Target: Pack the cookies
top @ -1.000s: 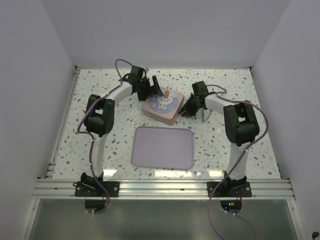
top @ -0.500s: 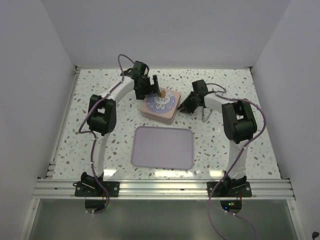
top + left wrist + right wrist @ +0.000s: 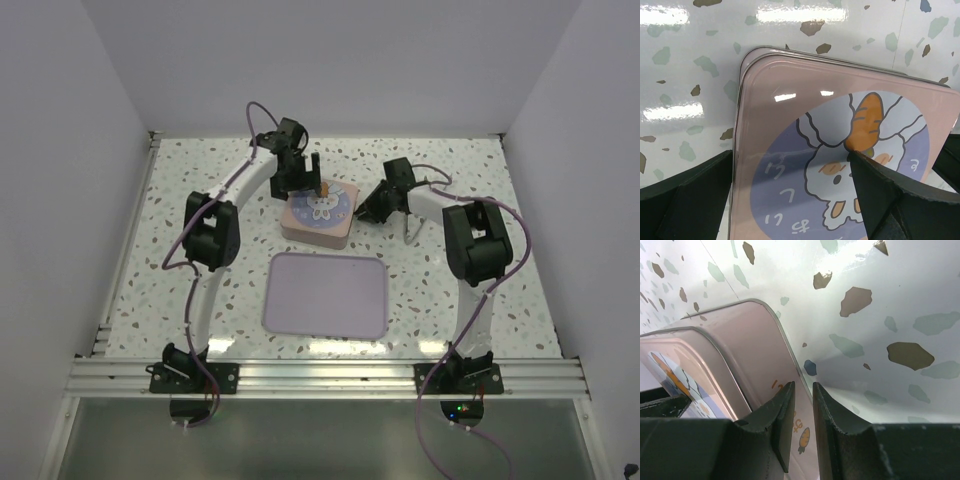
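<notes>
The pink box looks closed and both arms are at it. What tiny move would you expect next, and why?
Probably the left gripper lowers slightly to press the lid flat. Its jaws stand open over the pink tin and its bunny lid. The right gripper sits against the tin's side, jaws nearly closed. Nothing shows on the lavender tray. I cannot tell whether the lid is fully seated.

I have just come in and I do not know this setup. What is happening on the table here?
Both arms are at the pink tin, whose rabbit-printed lid is on. The left gripper is open over the lid; the right gripper, fingers nearly together, is beside the tin's right wall. The lavender tray in front is bare, and no cookies are in view.
</notes>
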Available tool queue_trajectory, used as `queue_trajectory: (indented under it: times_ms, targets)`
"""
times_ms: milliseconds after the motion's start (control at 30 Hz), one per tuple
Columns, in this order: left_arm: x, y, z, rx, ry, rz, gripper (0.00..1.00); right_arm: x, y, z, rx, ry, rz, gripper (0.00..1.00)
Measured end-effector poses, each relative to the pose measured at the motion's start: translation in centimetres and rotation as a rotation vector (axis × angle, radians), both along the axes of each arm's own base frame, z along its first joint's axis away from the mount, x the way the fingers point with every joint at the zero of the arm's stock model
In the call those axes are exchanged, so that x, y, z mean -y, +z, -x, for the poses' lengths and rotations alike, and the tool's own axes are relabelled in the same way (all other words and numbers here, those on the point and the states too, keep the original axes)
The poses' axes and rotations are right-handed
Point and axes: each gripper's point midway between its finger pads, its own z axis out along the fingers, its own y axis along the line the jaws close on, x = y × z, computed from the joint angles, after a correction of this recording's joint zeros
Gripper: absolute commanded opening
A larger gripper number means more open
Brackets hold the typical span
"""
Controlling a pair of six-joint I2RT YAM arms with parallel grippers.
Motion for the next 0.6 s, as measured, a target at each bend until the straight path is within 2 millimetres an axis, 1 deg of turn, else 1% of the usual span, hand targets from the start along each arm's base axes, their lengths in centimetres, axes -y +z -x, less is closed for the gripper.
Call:
queue_trajectory:
  times_ms: [467,533,600]
  targets:
    - [-0.23,-0.29,0.28,0.021,0.003,0.002,1.0,0.11,-0.05,0.19,0.001,0.013,0.01,0.28]
    - [-0.24,-0.3,0.32,0.023,0.003,0.003,1.0,0.16,0.1,0.39,0.001,0.022,0.016,0.27]
    - [-0.23,-0.28,0.32,0.027,0.002,0.006,1.0,0.3,0.68,0.72,0.007,0.03,0.021,0.27]
